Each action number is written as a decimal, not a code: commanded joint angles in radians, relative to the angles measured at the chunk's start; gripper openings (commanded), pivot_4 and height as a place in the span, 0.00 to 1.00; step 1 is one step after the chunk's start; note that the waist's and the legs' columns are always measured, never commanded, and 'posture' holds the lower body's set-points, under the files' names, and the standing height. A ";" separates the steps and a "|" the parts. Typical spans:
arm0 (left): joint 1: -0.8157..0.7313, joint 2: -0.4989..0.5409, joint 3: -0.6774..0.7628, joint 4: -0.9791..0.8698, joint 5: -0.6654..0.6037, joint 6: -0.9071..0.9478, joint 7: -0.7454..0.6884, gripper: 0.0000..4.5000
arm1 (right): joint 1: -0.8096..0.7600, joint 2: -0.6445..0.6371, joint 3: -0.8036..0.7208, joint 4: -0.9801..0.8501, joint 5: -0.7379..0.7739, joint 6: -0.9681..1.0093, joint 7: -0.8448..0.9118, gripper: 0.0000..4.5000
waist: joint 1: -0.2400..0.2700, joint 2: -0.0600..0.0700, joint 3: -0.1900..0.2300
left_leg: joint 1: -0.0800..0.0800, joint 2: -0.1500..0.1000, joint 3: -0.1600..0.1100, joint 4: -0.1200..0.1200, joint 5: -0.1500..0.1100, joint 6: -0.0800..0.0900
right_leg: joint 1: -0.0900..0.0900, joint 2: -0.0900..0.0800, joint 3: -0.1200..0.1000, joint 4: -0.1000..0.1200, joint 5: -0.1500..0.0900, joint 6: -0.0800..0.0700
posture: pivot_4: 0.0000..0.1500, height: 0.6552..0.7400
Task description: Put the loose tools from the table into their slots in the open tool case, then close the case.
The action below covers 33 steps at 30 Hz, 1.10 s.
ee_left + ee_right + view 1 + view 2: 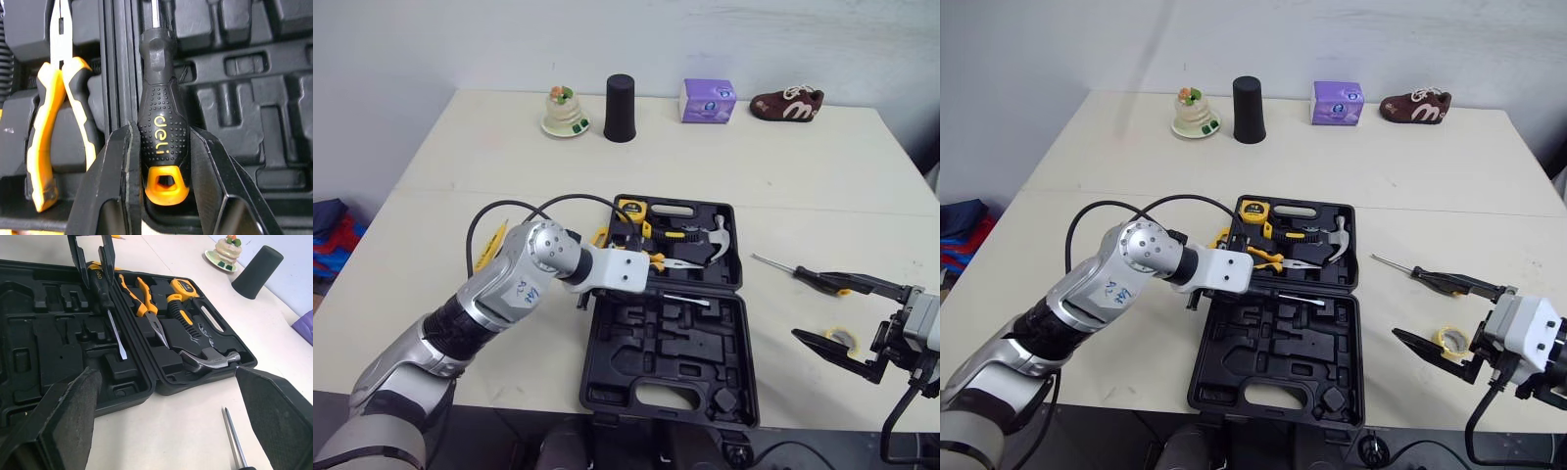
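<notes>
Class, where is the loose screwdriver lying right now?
In the head views the loose screwdriver lies on the table, just right of the open tool case and close to the right gripper.

the head's two eyes look down from above, sharing the whole table [460,196] and case [666,362]. the left wrist camera sits very near, facing along the left pincer [161,129] at the screwdriver [160,93] it clasps. the right wrist camera looks low past the right pincer [166,372], sharing case, screwdriver and left pincer.
</notes>
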 commanded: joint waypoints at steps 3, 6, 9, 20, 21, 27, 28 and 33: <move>0.016 0.019 -0.001 -0.018 0.012 -0.017 -0.039 0.21 | -0.002 0.000 -0.001 -0.033 0.000 0.003 -0.014 1.00 | 0.000 0.000 0.000 | 0.000 0.000 0.000 0.000 0.000 0.000 | 0.000 0.000 0.000 0.000 0.000 0.000 | 1.00 1.00; 0.020 0.009 -0.002 -0.017 0.022 -0.019 -0.030 0.21 | -0.001 0.002 0.005 -0.036 -0.002 0.003 -0.020 1.00 | 0.000 0.000 0.000 | 0.000 0.000 0.000 0.000 0.000 0.000 | 0.000 0.000 0.000 0.000 0.000 0.000 | 1.00 1.00; 0.020 0.007 -0.004 -0.005 0.037 -0.024 -0.020 0.21 | 0.001 0.002 0.009 -0.039 -0.002 0.002 -0.025 1.00 | 0.000 0.000 0.000 | 0.000 0.000 0.000 0.000 0.000 0.000 | 0.000 0.000 0.000 0.000 0.000 0.000 | 1.00 1.00; 0.045 0.002 0.106 0.028 -0.063 -0.229 -0.052 0.79 | -0.001 0.004 0.022 -0.037 -0.006 -0.004 -0.035 1.00 | -0.001 0.000 0.000 | 0.000 0.000 0.000 0.000 0.000 0.000 | 0.000 0.000 0.000 0.000 0.000 0.000 | 1.00 1.00; 0.050 0.014 0.125 0.038 -0.083 -0.277 -0.069 0.79 | -0.002 0.003 0.023 -0.035 -0.006 -0.005 -0.035 1.00 | -0.001 0.000 0.000 | 0.000 0.001 0.000 0.000 0.000 0.000 | 0.000 0.000 0.000 0.000 0.000 0.000 | 1.00 1.00; 0.106 -0.056 0.268 0.131 -0.249 -0.458 -0.053 0.74 | -0.011 0.009 0.034 -0.022 -0.014 -0.011 -0.038 1.00 | 0.000 0.000 0.000 | 0.000 0.001 0.000 0.001 0.000 0.000 | 0.000 0.000 0.000 0.001 0.000 0.000 | 1.00 1.00; 0.117 -0.073 0.286 0.141 -0.280 -0.471 -0.061 0.68 | -0.011 0.011 0.036 -0.021 -0.015 -0.012 -0.039 1.00 | 0.001 0.000 0.000 | 0.000 0.000 0.000 0.001 0.000 0.001 | 0.000 -0.001 0.000 0.001 0.000 0.000 | 1.00 1.00; 0.176 -0.166 0.348 0.162 -0.387 -0.379 -0.019 0.21 | -0.012 0.022 0.048 -0.018 -0.021 -0.015 -0.043 1.00 | 0.001 0.000 0.000 | 0.000 0.000 0.000 0.002 0.000 0.001 | 0.000 -0.001 0.000 0.001 0.000 0.001 | 1.00 1.00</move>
